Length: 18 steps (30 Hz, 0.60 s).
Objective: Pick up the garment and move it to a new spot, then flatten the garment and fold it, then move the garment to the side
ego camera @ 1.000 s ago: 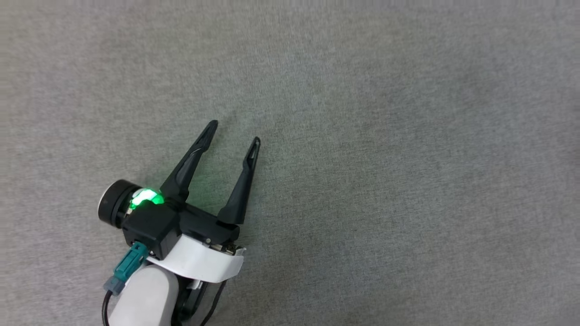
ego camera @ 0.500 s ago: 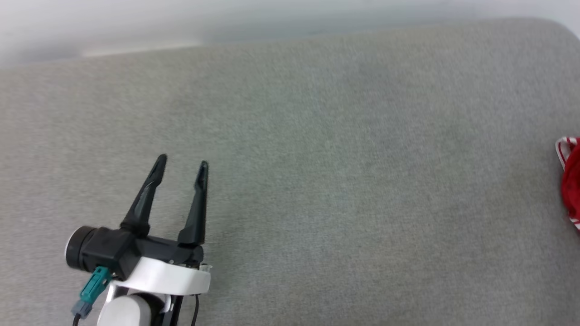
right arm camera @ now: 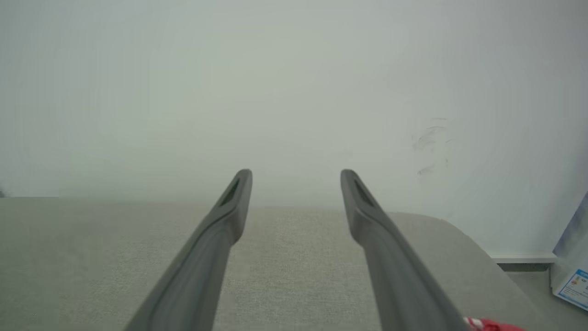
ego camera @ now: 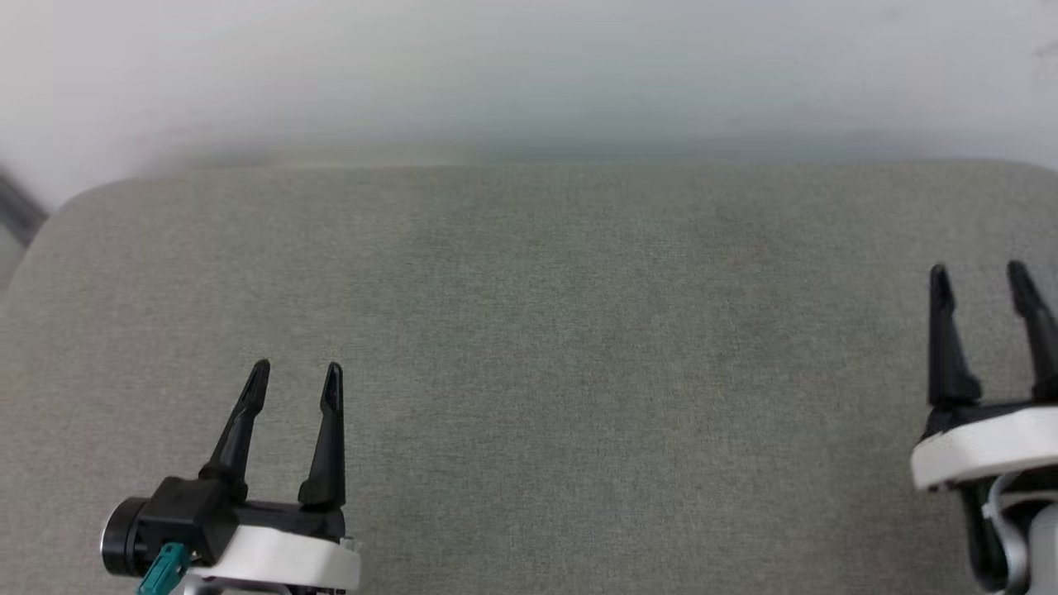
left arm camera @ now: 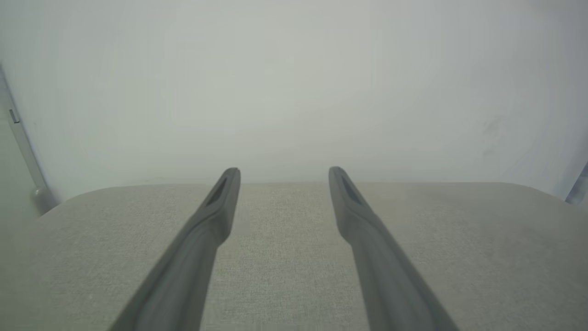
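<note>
The left gripper (ego camera: 297, 368) and right gripper (ego camera: 977, 268) hover over the grey fabric desk (ego camera: 579, 330), fingers spread, holding nothing. A red sliver of the garment (right arm camera: 494, 325) lies at the right wrist view's bottom edge. Beyond stands a pale wall (ego camera: 529, 74).

We're seeing a matt grey woven-cloth surface (ego camera: 579, 372) under the left tool (ego camera: 297, 366) and right tool (ego camera: 976, 267), whose fingers (ego camera: 240, 426) look like matt black plastic, pretty smooth.

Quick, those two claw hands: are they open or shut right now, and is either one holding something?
Left gripper: open, holding nothing.
Right gripper: open, holding nothing.
</note>
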### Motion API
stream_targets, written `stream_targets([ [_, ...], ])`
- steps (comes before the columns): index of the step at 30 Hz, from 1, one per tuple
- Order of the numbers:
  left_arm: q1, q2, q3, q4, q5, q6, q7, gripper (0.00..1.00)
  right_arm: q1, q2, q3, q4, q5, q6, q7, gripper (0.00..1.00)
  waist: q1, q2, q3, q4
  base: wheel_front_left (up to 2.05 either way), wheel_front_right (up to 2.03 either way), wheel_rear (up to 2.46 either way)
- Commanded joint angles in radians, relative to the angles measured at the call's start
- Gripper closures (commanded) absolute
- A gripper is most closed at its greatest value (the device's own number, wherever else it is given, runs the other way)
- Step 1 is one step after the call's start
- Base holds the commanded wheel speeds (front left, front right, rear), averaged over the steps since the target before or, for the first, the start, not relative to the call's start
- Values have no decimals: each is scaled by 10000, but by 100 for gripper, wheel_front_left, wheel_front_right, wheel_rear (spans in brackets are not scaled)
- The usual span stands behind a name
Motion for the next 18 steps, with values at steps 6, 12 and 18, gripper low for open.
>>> stream_targets([
  [6,431,-116,165,261,31,-48,-21,0,1074,403,518,669,449,-6,-1093,0,2,0,-361,124,0,0,0],
  [12,565,-166,126,544,129,-83,-21,0,1230,693,685,1047,519,-6,-1559,0,2,0,-373,55,0,0,0],
  [18,505,-189,216,512,231,-82,-21,0,1084,802,789,1133,494,-6,-1706,0,2,0,-324,14,0,0,0],
])
